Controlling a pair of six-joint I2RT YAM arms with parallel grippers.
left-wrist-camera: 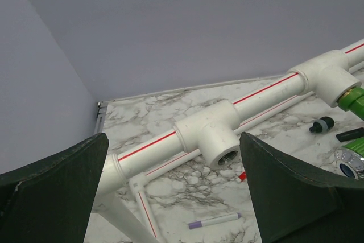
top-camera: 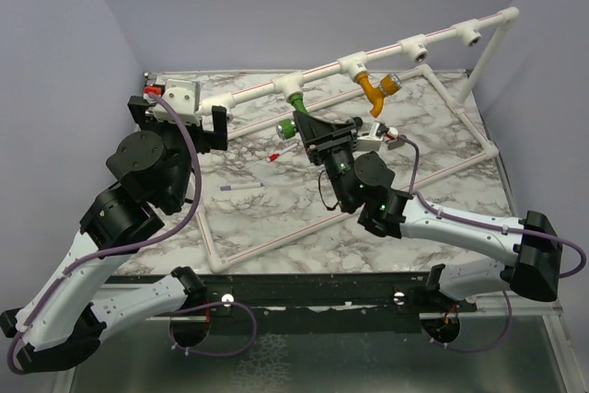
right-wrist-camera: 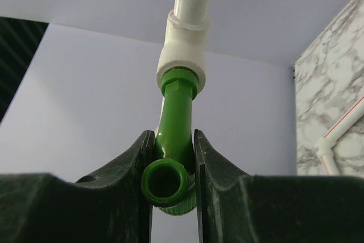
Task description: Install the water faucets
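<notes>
Place: robot lab / test cell, tabletop setup.
Walls: plain lavender panels point(top-camera: 304, 6) box the bench in on 3 sides.
Bench: marble-print table point(top-camera: 304, 227), black rail point(top-camera: 304, 290) along the near edge.
Rig: left arm point(top-camera: 147, 158) & right arm point(top-camera: 460, 227) mounted side by side, purple cable point(top-camera: 189, 172) looped along each.
Props: white red-striped pipe frame point(top-camera: 433, 40) w/ bright plastic green faucet point(top-camera: 296, 101) & orange faucet point(top-camera: 373, 89) at its sockets, i.e. mock plumbing.

No readable text, label, brand, number or sign in any view. Along the white pipe frame point(left-wrist-camera: 205, 135), only plain red stripes, no characters. On the purple-tipped pen point(left-wrist-camera: 214, 221), lower centre of the left wrist view, any print too small to make out.
</notes>
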